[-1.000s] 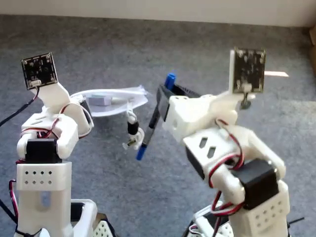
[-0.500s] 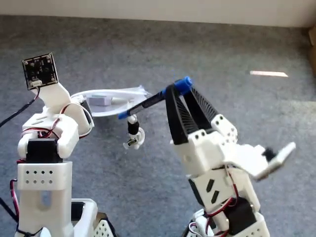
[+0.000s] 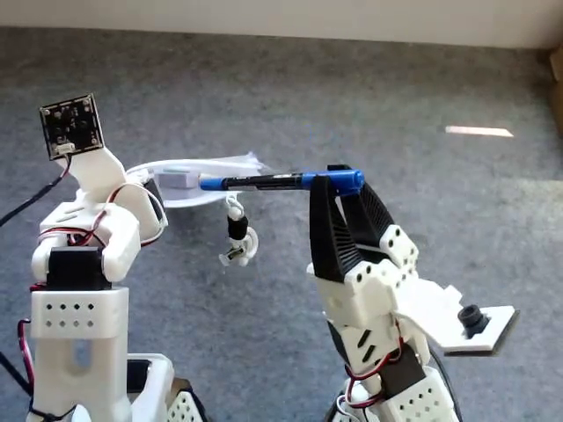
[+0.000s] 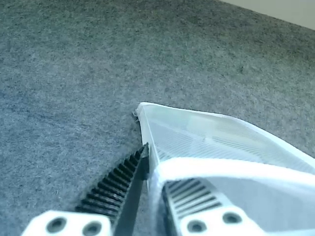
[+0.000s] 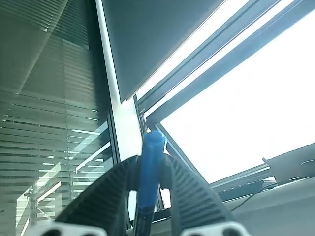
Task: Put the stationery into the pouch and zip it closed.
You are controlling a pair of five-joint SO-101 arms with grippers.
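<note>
A translucent white pouch (image 3: 211, 176) lies on the grey carpet with a small white item (image 3: 179, 178) inside it. My left gripper (image 3: 151, 189) is shut on the pouch's edge. In the left wrist view the black fingers (image 4: 123, 187) pinch the pouch rim (image 4: 221, 167) and hold its mouth up. My right gripper (image 3: 339, 183) is shut on a blue pen (image 3: 273, 182), held level above the carpet. The pen's far tip sits at the pouch's mouth. In the right wrist view the blue pen (image 5: 150, 167) stands between the two fingers, against a window.
A small black-and-white object (image 3: 236, 239) lies on the carpet just in front of the pouch, below the pen. Grey carpet (image 3: 413, 97) stretches open behind and to the right. The two arm bases stand at the near edge.
My right arm has turned its wrist over and swung the pen from hanging steeply down to lying level, its tip now pointing left at the pouch. The left arm and pouch have not moved.
</note>
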